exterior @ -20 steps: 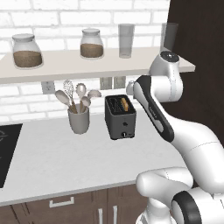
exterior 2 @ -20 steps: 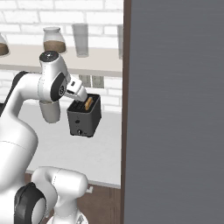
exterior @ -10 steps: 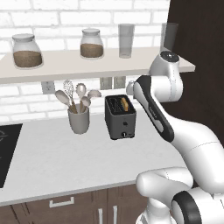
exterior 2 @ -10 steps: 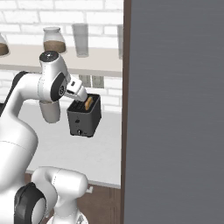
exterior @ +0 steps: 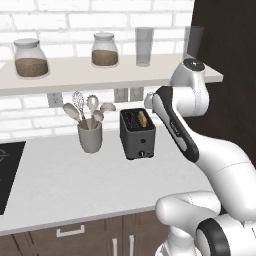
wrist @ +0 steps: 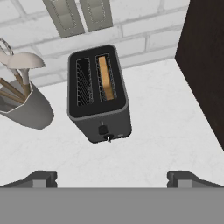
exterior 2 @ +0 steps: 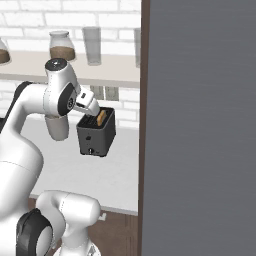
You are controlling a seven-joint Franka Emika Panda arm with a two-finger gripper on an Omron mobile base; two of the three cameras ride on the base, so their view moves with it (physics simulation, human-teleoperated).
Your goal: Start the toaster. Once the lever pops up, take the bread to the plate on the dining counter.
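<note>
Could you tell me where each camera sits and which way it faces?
Left base view: behind the arm's left, facing the toaster, the utensil crock and the shelf jars; arm at right.
Right base view: behind its right, same toaster and bread; arm at left, dark panel beside it.
Hand view: above, looking down; open pincer tips below.

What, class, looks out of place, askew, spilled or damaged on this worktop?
Nothing stands out. The toaster stands upright on the worktop with the bread seated in one slot. The utensil holder is upright, nothing is spilled, and the open gripper hovers above.
</note>
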